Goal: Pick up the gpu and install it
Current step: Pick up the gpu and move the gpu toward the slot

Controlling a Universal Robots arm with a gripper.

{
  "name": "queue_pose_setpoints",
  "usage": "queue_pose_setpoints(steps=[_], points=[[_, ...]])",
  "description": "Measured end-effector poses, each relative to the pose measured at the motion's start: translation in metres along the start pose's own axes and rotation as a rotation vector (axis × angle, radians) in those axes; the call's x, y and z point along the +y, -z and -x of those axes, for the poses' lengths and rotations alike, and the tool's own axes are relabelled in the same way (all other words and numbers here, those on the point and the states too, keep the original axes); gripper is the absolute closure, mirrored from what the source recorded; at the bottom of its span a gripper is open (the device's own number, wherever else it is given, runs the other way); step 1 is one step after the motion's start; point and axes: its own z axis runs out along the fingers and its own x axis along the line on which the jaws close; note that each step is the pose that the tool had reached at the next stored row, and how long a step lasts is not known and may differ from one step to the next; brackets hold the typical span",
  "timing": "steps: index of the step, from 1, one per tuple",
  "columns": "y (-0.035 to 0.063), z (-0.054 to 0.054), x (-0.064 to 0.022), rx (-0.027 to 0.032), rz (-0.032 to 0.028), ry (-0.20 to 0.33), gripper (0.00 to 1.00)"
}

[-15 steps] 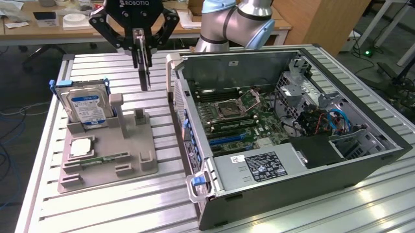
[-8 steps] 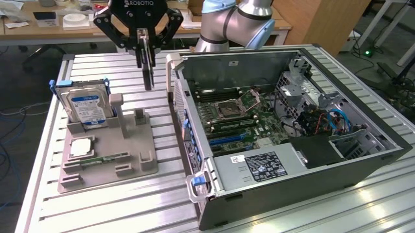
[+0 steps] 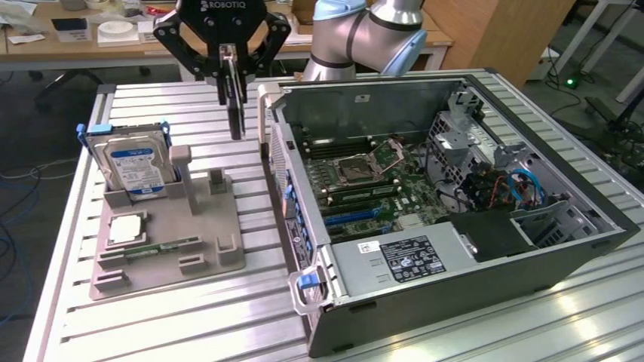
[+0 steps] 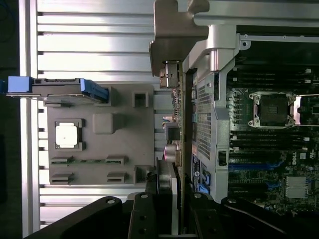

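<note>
The ribbed metal bench [image 3: 151,324] carries an open computer case [image 3: 563,253] lying on its side at the exterior view's right, and a grey holder [image 3: 201,226] at its left. A blue-labelled hard drive [image 3: 136,162] stands upright in the holder. Between holder and case, the claw [image 3: 232,72] hangs above the bench, pinched narrowly on the gpu [image 3: 235,121], which hangs on edge beneath it.
</note>
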Motion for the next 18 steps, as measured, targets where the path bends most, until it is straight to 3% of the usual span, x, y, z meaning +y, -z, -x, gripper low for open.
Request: queue_pose_setpoints(steps=[18], points=[[-0.0003,0.019,0.0001,0.0000,0.0000,0.000,0.72]])
